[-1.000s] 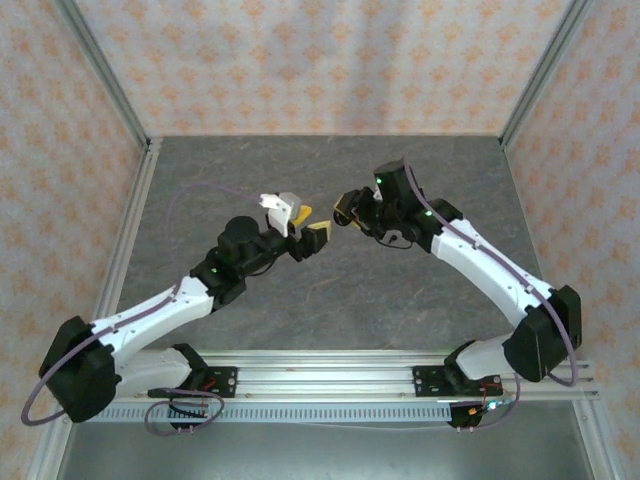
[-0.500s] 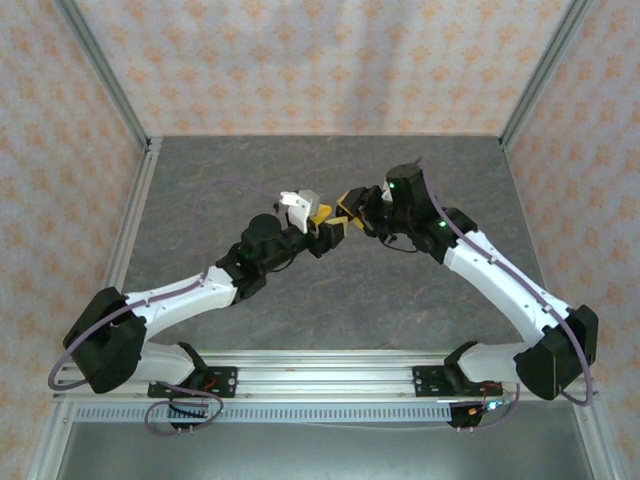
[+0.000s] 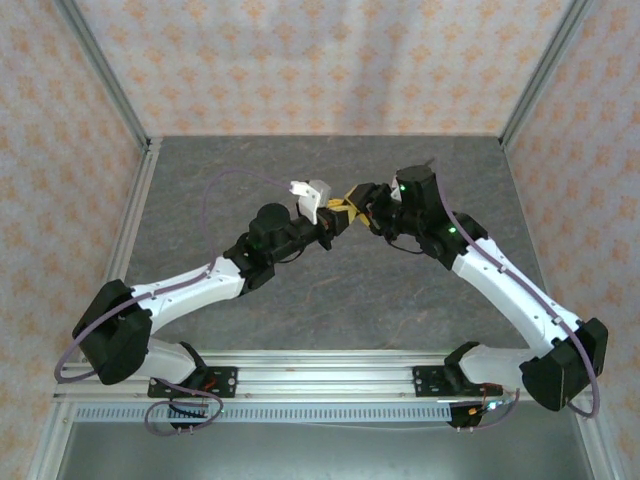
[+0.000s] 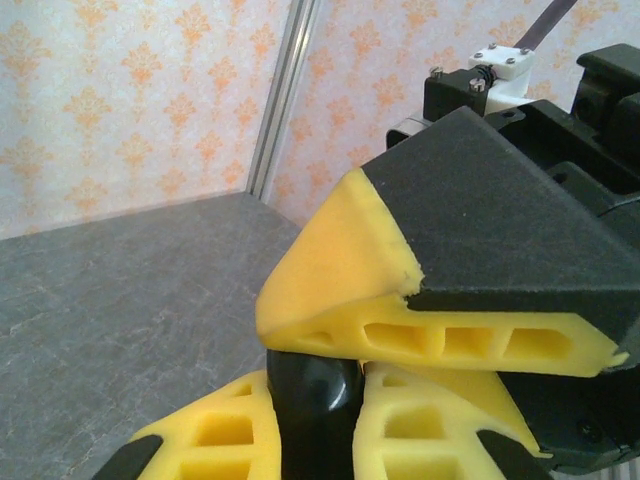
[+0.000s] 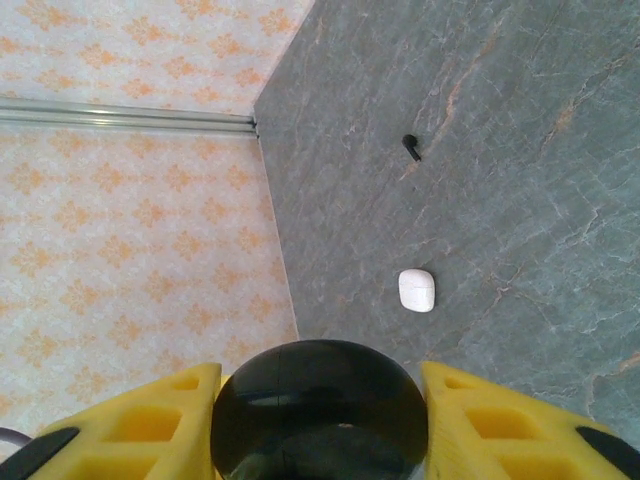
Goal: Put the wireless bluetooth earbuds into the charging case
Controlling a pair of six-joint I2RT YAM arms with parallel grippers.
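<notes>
A single black earbud (image 5: 411, 147) lies on the table (image 5: 520, 200) near the wall (image 5: 130, 250), seen from the right wrist as a tiny stemmed speck too small to make out in detail. Well apart from it, nearer the camera, a small white case (image 5: 416, 290) rests on the same surface; whether its lid is open cannot be told. In the foreground of that view the right gripper (image 5: 320, 372) has its yellow fingers clamped on either side of a glossy black case (image 5: 320, 410), whose lower part is cut off by the frame edge. From the left wrist, the left gripper (image 4: 315, 390) also presses its two fingers against a dark glossy body (image 4: 310, 405), apparently that same black case, mostly hidden: one finger (image 4: 340, 270) of the right gripper lies across its top and the frame cuts off its bottom. From above, the left gripper (image 3: 335, 222) and right gripper (image 3: 350, 197) meet over the middle of the table, fingers overlapping, and what they hold is hidden between them.
</notes>
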